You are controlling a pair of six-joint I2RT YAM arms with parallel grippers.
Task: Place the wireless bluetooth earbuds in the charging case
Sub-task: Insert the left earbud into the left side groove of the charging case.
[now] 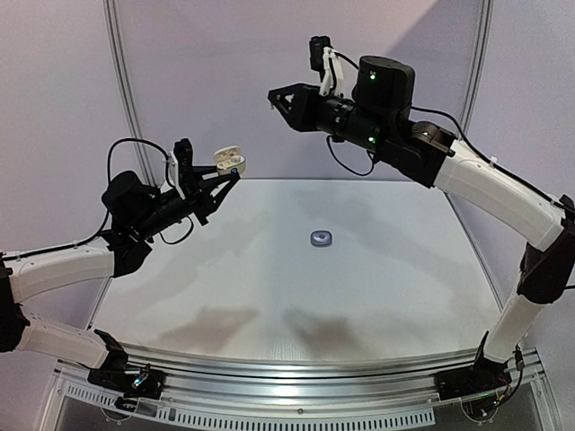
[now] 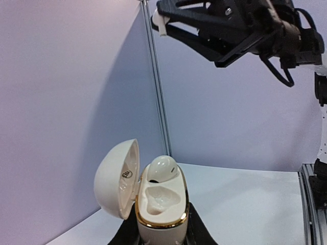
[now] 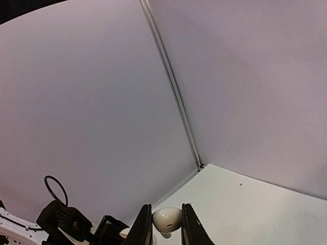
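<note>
Left end effector [image 1: 225,176] pinching open charging case [image 2: 159,230], I'm presenting empty socket [image 2: 156,200]; right end effector [image 3: 166,218] pinching white earbud [image 3: 167,218].

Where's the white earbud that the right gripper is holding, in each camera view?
Top external: white earbud, a pale speck at the tip of the right gripper, upper middle, slightly left.
Left wrist: the earbud sits at the top edge, left of centre.
Right wrist: the earbud is bottom centre, pinched between the fingers.
Shared landmark: the right gripper clamping it.
</note>
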